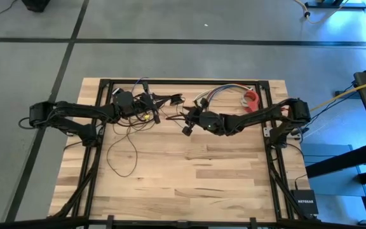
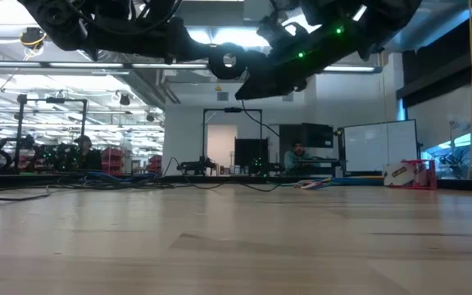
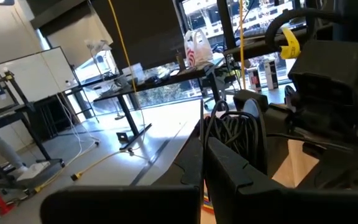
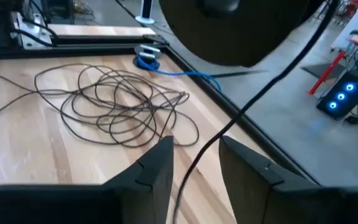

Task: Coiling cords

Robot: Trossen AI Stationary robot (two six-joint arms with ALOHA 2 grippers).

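Cord is lying looped on the table, one strand running between the right gripper fingers, which are spread. Left gripper fingers are pressing together on a strand.

You are in a robotics lab or workshop: your wooden bench stands on a concrete floor, with whiteboards, equipment racks and seated people behind it.

cords: on table, left half, loops trailing toward near edge
left gripper: above cords, far side
right gripper: table centre, right of cords
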